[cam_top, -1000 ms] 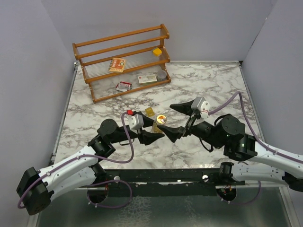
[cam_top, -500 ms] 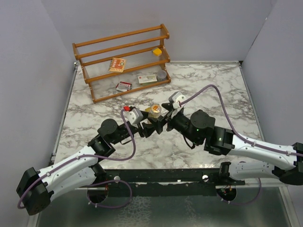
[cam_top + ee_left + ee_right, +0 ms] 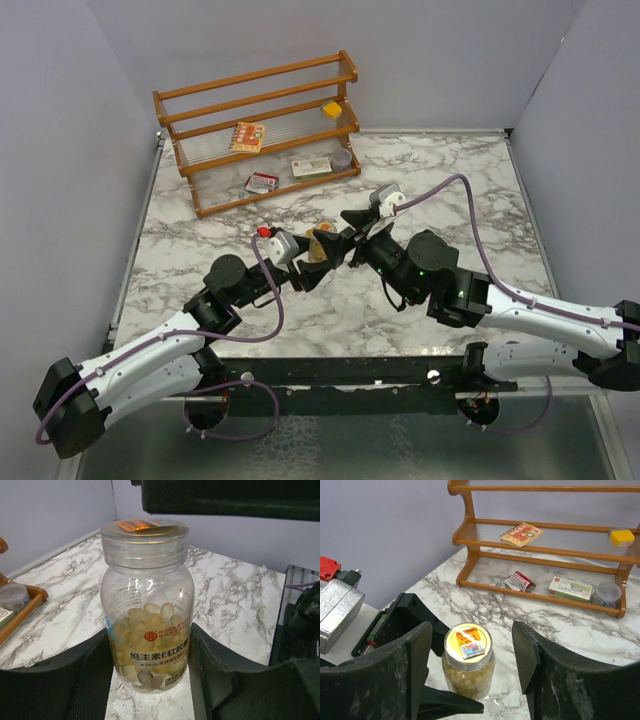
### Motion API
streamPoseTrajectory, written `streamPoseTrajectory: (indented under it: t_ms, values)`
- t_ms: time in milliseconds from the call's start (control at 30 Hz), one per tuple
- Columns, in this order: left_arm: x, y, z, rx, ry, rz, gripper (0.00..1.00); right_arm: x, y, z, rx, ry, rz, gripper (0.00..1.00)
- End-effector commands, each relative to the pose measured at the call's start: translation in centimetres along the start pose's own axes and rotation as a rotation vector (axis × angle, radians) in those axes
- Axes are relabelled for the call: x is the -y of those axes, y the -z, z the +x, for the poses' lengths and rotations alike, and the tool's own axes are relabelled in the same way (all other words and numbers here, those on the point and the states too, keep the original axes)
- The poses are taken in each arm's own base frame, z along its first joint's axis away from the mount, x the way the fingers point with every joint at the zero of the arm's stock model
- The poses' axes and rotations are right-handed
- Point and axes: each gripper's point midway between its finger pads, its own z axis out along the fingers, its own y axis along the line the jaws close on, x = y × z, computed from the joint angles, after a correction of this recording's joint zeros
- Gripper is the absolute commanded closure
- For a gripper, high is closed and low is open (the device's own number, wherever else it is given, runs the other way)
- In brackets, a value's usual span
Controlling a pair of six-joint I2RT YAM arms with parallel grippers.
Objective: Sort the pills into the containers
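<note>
Marble table (image 3: 450,180) fills the scene; near its middle is the round jar (image 3: 146,610) of pills, its lid (image 3: 468,641) on. Left gripper (image 3: 150,680) pinches the jar's lower body. Right gripper (image 3: 470,645) hangs around the lid, fingers spread, not touching it. Opening the jar seems the step in hand. The next move calls for closing squarely on the lid, then twisting.

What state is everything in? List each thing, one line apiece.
jar: upright, partly filled with pills, held between the left claw's fingers.
lid: on the jar.
left claw: shut on the jar's body.
right claw: open, fingers either side of the lid, not touching.
yellow box: lying on the rack's middle shelf.
grey tin: upright, bottom shelf.
</note>
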Motion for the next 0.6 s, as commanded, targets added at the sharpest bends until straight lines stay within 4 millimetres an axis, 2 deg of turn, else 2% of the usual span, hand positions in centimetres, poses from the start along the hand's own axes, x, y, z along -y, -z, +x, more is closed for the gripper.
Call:
streamPoseTrajectory:
  t_ms: [0, 567]
  values:
    - [-0.3, 0.1, -1.7, 0.065, -0.019, -0.024, 1.00, -0.2, -0.2, -0.2, 0.014, -0.061, 0.002, 0.35]
    - [-0.1, 0.4, -2.1, 0.082, -0.018, -0.016, 1.00, -0.6, -0.7, 1.5, -0.025, -0.083, 0.006, 0.37]
